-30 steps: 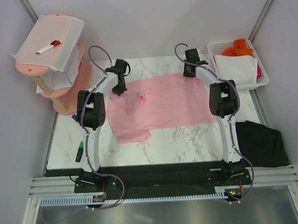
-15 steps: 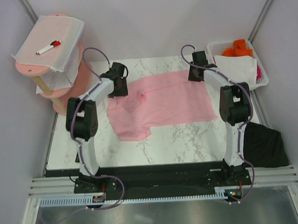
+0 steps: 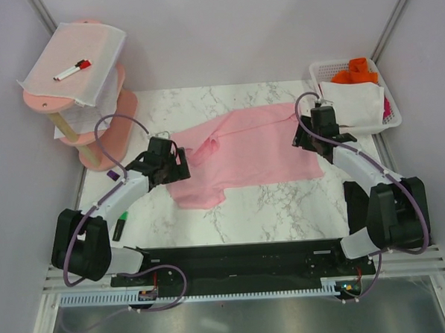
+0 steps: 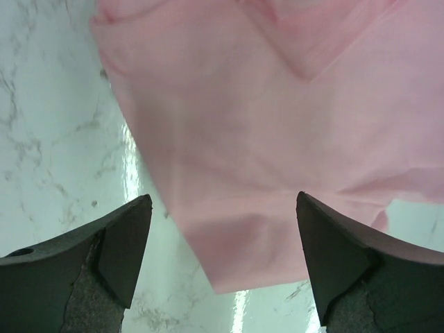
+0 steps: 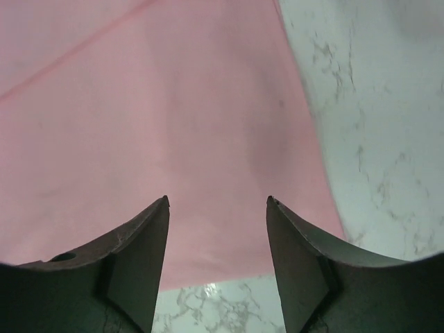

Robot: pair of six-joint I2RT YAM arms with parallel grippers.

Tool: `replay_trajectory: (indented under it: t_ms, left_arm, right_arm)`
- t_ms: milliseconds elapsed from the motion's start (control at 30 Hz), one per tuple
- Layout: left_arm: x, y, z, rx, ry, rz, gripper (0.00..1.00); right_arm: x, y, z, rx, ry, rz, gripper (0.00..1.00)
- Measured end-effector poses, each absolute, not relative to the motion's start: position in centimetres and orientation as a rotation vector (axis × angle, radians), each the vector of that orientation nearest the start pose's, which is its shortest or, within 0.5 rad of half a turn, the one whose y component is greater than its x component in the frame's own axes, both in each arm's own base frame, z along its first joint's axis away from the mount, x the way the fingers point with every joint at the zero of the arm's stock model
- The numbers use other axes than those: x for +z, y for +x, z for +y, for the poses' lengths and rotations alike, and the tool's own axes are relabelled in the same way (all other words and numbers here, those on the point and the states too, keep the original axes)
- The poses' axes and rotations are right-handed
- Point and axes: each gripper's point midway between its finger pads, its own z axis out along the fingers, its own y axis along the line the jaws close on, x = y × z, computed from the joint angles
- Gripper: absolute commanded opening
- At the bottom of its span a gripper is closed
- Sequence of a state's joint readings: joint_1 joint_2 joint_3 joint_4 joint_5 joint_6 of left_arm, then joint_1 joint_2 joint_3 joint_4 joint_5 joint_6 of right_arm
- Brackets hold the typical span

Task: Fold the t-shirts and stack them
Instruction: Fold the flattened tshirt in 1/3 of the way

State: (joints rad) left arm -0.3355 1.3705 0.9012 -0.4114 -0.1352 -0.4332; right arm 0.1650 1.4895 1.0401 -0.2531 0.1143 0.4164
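The light pink t-shirt (image 3: 244, 150) lies spread on the marble table (image 3: 284, 208), with a fold near its left part and one sleeve toward the front left. My left gripper (image 3: 179, 164) hovers at the shirt's left edge. It is open, with the pink hem (image 4: 229, 250) between its fingers and nothing gripped (image 4: 223, 196). My right gripper (image 3: 304, 137) is over the shirt's right edge, also open above flat pink cloth (image 5: 217, 199). The black t-shirt is partly hidden; the right arm's dark elbow (image 3: 389, 214) lies over the table's right edge.
A pink tiered stand (image 3: 119, 116) at the back left carries a white mesh sheet (image 3: 89, 47) with a red marker (image 3: 73, 70). A white basket (image 3: 389, 105) at the back right holds orange and white cloth. A green marker (image 3: 119, 225) lies by the left arm.
Both grippers have opened and let go of the pink shirt. Both arms have drawn back toward the near side and risen, and the shirt has settled flat on the table.
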Motion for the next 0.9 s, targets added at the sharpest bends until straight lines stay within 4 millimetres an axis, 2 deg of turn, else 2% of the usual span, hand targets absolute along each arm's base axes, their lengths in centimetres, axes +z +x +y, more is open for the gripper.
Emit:
replay_trajectory:
  t_ms: [67, 133, 233, 367, 500, 567, 633, 700, 833, 900]
  left_arm:
    - [7.5, 30.5, -10.2, -0.158, -0.198, 2.500, 0.90]
    - [6.3, 29.2, -9.8, -0.147, -0.216, 2.528, 0.89]
    - [6.5, 29.4, -9.5, -0.139, -0.240, 2.503, 0.87]
    - [8.6, 32.2, -9.8, -0.128, -0.256, 2.430, 0.81]
    - [11.6, 38.0, -11.1, -0.128, -0.271, 2.336, 0.71]
    - [12.1, 40.5, -11.8, -0.130, -0.273, 2.314, 0.69]
    - [11.9, 42.7, -12.4, -0.133, -0.277, 2.310, 0.66]
    - [10.6, 44.2, -12.7, -0.131, -0.279, 2.332, 0.65]
    - [8.1, 44.5, -12.9, -0.126, -0.279, 2.394, 0.64]
    - [7.5, 44.2, -12.8, -0.122, -0.278, 2.419, 0.64]
  right_arm:
    - [11.1, 38.7, 6.1, 0.167, 0.369, 2.299, 0.64]
    - [8.9, 36.8, 5.8, 0.151, 0.396, 2.361, 0.64]
    - [7.8, 35.8, 5.8, 0.154, 0.421, 2.396, 0.64]
    - [8.1, 36.4, 6.4, 0.201, 0.429, 2.375, 0.63]
    - [7.8, 37.4, 6.9, 0.228, 0.433, 2.374, 0.63]
    - [7.4, 37.8, 7.1, 0.236, 0.434, 2.379, 0.63]
    - [7.1, 38.1, 7.2, 0.239, 0.437, 2.387, 0.63]
    - [6.8, 38.3, 7.3, 0.242, 0.437, 2.396, 0.63]
    - [6.7, 39.0, 7.6, 0.251, 0.433, 2.397, 0.63]
    - [6.8, 39.4, 7.7, 0.257, 0.431, 2.392, 0.64]
